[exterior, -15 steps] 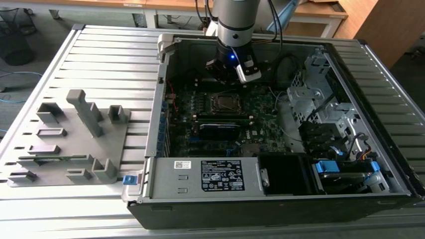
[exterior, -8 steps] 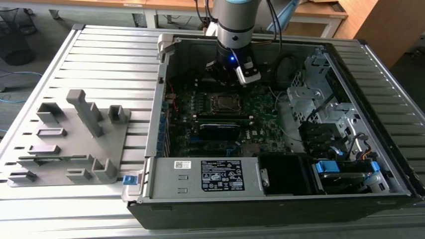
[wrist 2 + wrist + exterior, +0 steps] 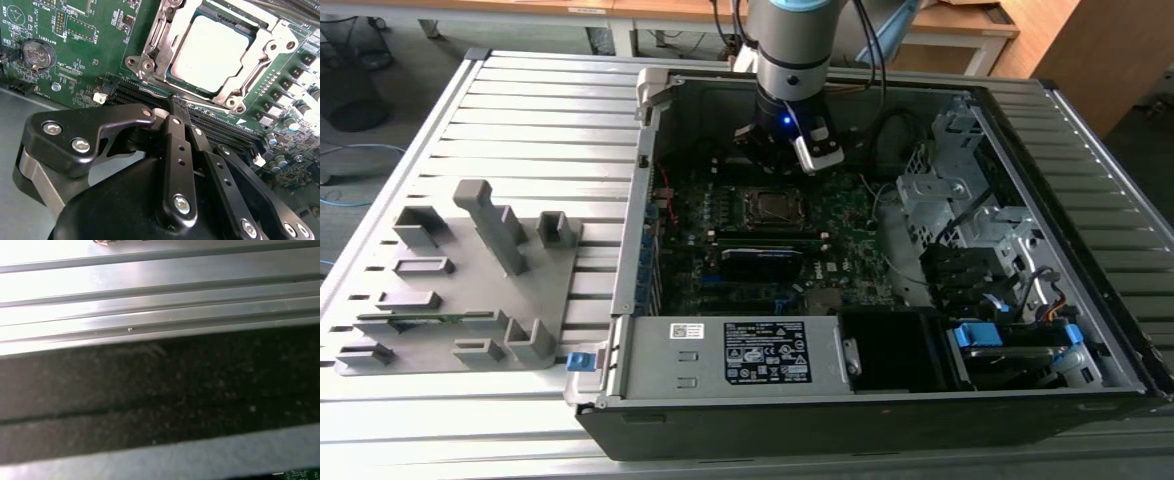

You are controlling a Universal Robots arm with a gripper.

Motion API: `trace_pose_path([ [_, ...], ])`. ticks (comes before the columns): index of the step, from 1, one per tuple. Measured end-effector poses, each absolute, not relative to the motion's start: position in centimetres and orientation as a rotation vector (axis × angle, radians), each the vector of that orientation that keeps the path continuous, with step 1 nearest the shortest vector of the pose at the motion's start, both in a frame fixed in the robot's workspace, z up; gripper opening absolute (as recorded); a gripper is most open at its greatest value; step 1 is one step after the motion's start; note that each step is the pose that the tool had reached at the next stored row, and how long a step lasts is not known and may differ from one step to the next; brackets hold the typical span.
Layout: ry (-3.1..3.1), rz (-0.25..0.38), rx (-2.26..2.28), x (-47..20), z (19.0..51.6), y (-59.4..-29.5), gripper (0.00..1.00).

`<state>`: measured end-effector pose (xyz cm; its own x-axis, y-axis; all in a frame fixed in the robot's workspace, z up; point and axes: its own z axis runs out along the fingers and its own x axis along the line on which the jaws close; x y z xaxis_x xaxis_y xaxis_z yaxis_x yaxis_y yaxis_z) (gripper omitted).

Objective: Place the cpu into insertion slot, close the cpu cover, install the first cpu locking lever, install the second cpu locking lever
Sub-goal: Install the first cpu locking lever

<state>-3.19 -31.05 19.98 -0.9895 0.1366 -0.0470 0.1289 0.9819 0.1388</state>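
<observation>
The chip (image 3: 212, 52) has its 4 edges tucked under the cover (image 3: 272, 42), which lies flat over it; how the cover is fastened I can't make out. The chip sits in the socket (image 3: 749, 206), square with no long side, lying flat with its metal top facing up. In the second wrist view my hand (image 3: 175, 106) is closed on nothing, fingers pressed together near the socket. In the exterior view it hangs inside the computer case (image 3: 630, 300), fingertips lost in the dark. The first wrist view gives a blurred dark wall (image 3: 150, 400) and the ribbed tabletop (image 3: 150, 290).
</observation>
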Motion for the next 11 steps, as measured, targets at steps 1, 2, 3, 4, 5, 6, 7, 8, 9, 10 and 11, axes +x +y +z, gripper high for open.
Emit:
trace_pose_path([
  [1,3.071,0.209,0.206,-3.19,19.97,-31.05,0.10],
  [2,3.071,0.209,0.207,-3.19,19.96,-31.05,0.10],
  [3,3.071,0.209,0.207,-3.18,19.95,-31.04,0.10],
  [4,3.071,0.209,0.208,-3.18,19.96,-31.02,0.10],
  [5,3.071,0.209,0.208,-3.18,19.95,-30.99,0.10],
  [6,3.071,0.209,0.208,-3.18,19.95,-30.96,0.10],
  [7,3.071,0.209,0.208,-3.18,19.95,-30.93,0.10],
  [8,3.071,0.209,0.209,-3.18,19.95,-30.91,0.10],
  [9,3.071,0.209,0.211,-3.17,19.96,-30.89,0.10],
  [10,3.070,0.209,0.214,-3.17,19.95,-30.88,0.10],
  [11,3.070,0.209,0.219,-3.17,19.95,-30.88,0.10],
])
